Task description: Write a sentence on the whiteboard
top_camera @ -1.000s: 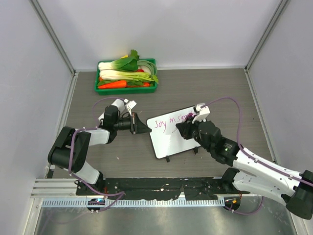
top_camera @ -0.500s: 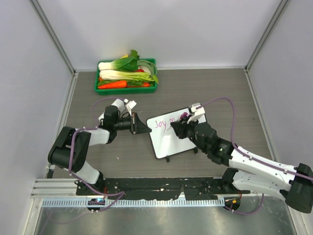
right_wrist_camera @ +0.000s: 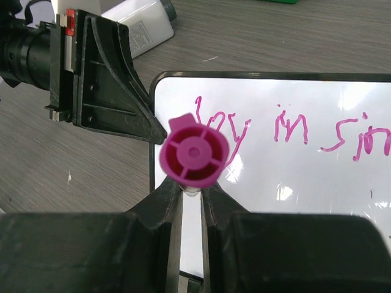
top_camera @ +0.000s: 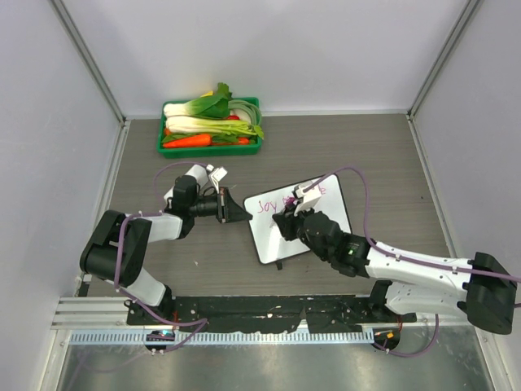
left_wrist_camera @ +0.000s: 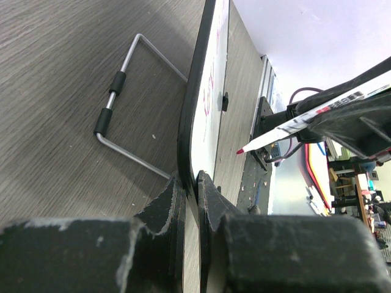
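Observation:
The whiteboard (top_camera: 305, 232) stands tilted at mid-table on wire feet; it also shows in the right wrist view (right_wrist_camera: 287, 183) and edge-on in the left wrist view (left_wrist_camera: 201, 91). The pink sentence (top_camera: 273, 204) runs along its top edge and reads "Joy in sim" in the right wrist view (right_wrist_camera: 287, 125). My left gripper (top_camera: 238, 210) is shut on the board's left edge (left_wrist_camera: 190, 183). My right gripper (top_camera: 285, 226) is shut on a pink-capped marker (right_wrist_camera: 194, 151), held over the board's left part below the writing. The marker's red tip (left_wrist_camera: 241, 150) sits just off the board face.
A green tray (top_camera: 210, 149) with leafy greens and a carrot (top_camera: 187, 140) stands at the back left. The board's wire stand (left_wrist_camera: 119, 104) rests on the wooden table. Grey walls enclose the table on three sides.
My right gripper has moved left along the board with the marker, from the right end of the writing to the left part. The left gripper and board have stayed put.

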Tool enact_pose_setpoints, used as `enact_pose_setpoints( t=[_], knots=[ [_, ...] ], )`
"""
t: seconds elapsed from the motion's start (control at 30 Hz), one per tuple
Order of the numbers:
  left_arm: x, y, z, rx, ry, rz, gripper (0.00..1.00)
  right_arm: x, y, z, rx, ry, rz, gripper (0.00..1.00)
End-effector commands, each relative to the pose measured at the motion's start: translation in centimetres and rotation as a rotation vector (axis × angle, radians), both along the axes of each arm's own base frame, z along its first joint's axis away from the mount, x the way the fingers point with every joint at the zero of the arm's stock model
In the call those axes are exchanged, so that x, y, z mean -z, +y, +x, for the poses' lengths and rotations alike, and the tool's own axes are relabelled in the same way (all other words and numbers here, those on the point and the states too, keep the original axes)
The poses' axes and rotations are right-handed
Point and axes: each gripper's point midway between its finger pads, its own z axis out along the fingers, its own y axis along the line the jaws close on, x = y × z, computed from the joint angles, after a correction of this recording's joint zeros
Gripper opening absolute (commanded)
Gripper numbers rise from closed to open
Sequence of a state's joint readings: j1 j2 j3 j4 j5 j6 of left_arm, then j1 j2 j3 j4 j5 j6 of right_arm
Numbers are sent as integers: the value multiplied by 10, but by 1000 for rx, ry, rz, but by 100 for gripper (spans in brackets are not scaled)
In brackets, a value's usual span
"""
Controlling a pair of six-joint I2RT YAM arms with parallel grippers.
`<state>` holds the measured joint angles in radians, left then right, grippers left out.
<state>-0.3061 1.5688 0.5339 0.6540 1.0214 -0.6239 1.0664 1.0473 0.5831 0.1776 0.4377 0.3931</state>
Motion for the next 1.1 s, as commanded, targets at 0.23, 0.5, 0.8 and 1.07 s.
enact_pose_setpoints(
  t=[0.23, 0.5, 0.8, 1.07],
  knots=[
    [14, -1, -7, 24, -1, 31, 0, -8, 8, 13, 76, -53, 5, 1],
    [15, -1, -7, 27, 2, 31, 0, 5, 6, 11, 76, -36, -17, 1],
    [14, -1, -7, 26, 1, 30, 0, 21, 4, 11, 90, -15, -49, 1],
    [14, -1, -7, 26, -2, 30, 0, 28, -4, 14, 129, -7, -68, 1]
  ],
)
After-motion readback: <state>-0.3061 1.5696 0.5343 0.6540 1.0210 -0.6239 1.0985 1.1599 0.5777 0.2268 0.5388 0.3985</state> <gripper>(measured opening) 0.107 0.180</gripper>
